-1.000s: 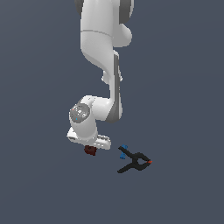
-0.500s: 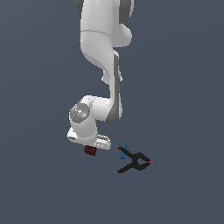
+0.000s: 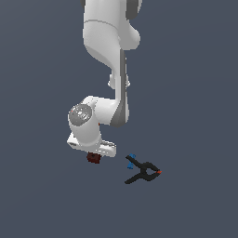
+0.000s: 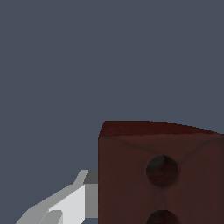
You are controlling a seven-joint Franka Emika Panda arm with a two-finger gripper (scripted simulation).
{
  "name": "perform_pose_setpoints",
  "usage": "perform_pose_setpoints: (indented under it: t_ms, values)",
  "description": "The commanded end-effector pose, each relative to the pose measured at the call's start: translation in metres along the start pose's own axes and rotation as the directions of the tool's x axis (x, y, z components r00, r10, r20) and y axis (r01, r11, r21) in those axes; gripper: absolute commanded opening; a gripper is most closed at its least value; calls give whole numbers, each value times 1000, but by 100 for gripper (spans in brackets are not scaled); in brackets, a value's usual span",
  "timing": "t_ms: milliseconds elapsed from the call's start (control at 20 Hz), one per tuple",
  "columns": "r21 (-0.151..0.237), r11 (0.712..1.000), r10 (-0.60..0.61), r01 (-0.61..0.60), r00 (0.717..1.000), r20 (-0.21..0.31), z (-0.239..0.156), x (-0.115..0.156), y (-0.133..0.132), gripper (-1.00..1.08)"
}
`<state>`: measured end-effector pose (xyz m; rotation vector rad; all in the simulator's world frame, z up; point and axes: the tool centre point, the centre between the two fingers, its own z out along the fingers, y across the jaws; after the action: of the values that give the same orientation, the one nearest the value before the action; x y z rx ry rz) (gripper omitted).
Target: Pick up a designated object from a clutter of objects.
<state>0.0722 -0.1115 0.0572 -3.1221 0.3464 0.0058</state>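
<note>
The designated object, a dark red-brown block (image 3: 94,158) with round holes in its face, sits right under my hand in the exterior view. It fills the lower right of the wrist view (image 4: 162,175) at close range. My gripper (image 3: 95,155) is down over the block. In the wrist view one light grey finger (image 4: 65,205) lies against the block's side; the other finger is out of frame. The gripper looks shut on the block. Of the clutter, only the black clamp (image 3: 142,171) with orange tips and a small blue object show, to the exterior view's right of the block. No balls are in view.
The white arm (image 3: 109,56) rises above the hand. The clamp lies a short way from the hand, apart from the block. The surface (image 3: 42,195) is plain dark grey-blue.
</note>
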Motion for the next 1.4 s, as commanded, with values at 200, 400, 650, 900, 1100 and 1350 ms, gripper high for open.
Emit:
perform_pose_setpoints:
  t_ms: [200, 400, 650, 900, 1100, 1350]
  values:
    - [0, 1000, 0, 0, 1000, -3, -54, 9, 8, -100]
    - [0, 1000, 1, -1, 1000, -3, -97, 16, 16, -100]
    - [0, 1000, 1, -1, 1000, -3, -154, 26, 24, -100]
    - [-1, 1000, 1, -1, 1000, -4, -208, 35, 33, -100]
    - [-1, 1000, 1, -1, 1000, -4, -246, 43, 39, -100]
    - [0, 1000, 0, 0, 1000, -4, -281, 51, 44, -100]
